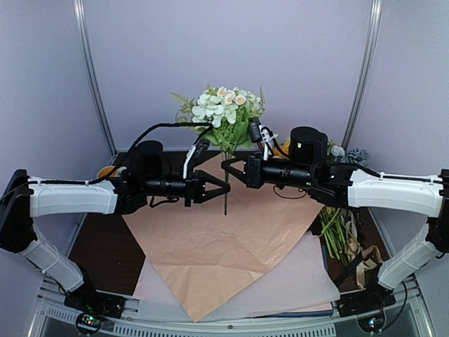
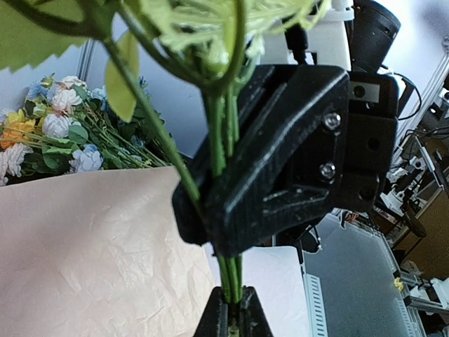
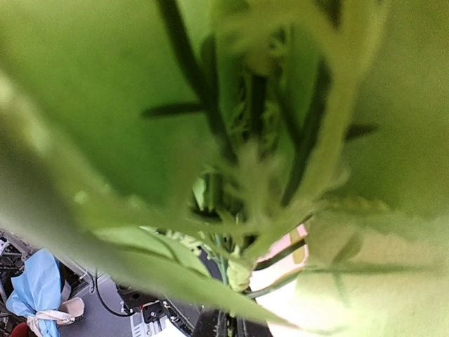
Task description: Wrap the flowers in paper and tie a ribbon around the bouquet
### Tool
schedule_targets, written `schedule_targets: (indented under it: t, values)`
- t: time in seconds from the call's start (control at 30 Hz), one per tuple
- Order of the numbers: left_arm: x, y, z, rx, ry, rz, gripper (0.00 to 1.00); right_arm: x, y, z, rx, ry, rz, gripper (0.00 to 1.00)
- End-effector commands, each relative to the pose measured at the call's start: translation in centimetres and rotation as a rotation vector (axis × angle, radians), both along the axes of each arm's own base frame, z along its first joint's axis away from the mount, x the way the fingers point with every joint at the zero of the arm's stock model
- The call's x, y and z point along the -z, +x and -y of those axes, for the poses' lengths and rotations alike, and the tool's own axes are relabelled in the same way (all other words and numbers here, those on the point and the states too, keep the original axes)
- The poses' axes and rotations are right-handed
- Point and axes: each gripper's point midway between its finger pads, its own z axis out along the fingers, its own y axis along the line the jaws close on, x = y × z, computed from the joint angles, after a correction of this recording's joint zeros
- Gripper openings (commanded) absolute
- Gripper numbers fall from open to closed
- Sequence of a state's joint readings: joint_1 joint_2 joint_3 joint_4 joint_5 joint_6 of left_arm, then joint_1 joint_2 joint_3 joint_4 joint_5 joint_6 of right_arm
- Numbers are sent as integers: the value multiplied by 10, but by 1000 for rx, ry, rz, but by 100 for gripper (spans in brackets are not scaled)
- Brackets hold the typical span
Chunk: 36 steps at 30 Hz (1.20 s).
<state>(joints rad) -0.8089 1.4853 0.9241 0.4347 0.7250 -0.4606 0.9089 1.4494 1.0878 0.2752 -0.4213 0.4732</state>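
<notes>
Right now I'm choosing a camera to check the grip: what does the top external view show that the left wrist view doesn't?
Only top external: the whole bunch of flowers, heads up, standing over the full spread sheet of paper. Only left wrist: a close look at the green stems passing between the fingers of the right gripper. Both: the left gripper and the right gripper shut on the stems, the left lower down.

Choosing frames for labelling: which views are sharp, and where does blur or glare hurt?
Top external: evenly lit and sharp, flowers and paper crisp. Left wrist: stems sharp, the leaves at the top blurred and washed out. Right wrist: almost wholly out-of-focus green foliage, barely readable.
</notes>
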Motion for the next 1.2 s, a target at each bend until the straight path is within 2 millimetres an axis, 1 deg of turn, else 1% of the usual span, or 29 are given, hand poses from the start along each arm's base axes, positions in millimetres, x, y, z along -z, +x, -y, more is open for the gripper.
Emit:
schedule_targets:
  t: [0.0,0.03,0.07,0.1,0.13,0.17,0.23,0.27,0.3,0.37,0.4,0.43,0.53,0.6,0.67,0.77,0.8,0.83,0.87,0.9,0.93,0.97,1.07,1.17]
  values:
    - [-12,15,3,-72,-9,-54,0,-3,24,10,95,-39,-21,13]
    - [5,25,0,-124,49,-107,0,5,41,23,172,-81,-56,26]
    - [13,36,-2,-172,80,-133,0,13,57,40,252,-119,-89,29]
    - [28,48,-6,-221,130,-172,0,21,73,62,339,-150,-125,32]
    - [50,58,-9,-262,190,-229,0,31,88,87,428,-179,-163,34]
    - [67,69,-14,-309,232,-284,0,38,100,112,512,-197,-196,35]
    - [100,89,-22,-377,312,-395,0,54,115,170,681,-253,-252,37]
    - [113,100,-27,-399,335,-441,0,68,118,201,768,-307,-291,38]
    - [123,107,-29,-409,347,-475,0,76,119,233,862,-355,-307,40]
    - [140,120,-31,-435,352,-531,0,97,118,298,1054,-466,-361,44]
    - [147,126,-32,-448,352,-545,0,108,114,325,1126,-513,-389,45]
    - [154,131,-33,-464,364,-557,0,117,111,348,1180,-543,-419,45]
    - [167,143,-31,-485,401,-561,0,143,98,398,1279,-587,-504,47]
    - [175,145,-30,-485,428,-574,0,159,92,420,1318,-587,-559,47]
    - [182,144,-32,-494,445,-599,1,176,87,434,1335,-596,-613,48]
    - [188,140,-37,-515,462,-628,33,203,84,451,1343,-621,-706,54]
    - [188,139,-39,-525,469,-629,41,211,85,453,1333,-628,-735,54]
    - [190,137,-41,-536,483,-631,47,219,85,454,1320,-640,-762,54]
    - [187,136,-44,-550,489,-627,53,227,86,454,1303,-651,-784,54]
    - [188,134,-46,-562,498,-626,57,234,88,453,1283,-657,-803,53]
    - [183,131,-45,-567,494,-617,61,241,90,453,1266,-666,-820,51]
    - [180,127,-45,-570,494,-609,64,246,93,453,1252,-672,-836,49]
    - [169,117,-45,-577,494,-581,67,257,102,453,1221,-685,-874,40]
    - [155,109,-46,-581,499,-536,68,264,107,453,1204,-702,-888,27]
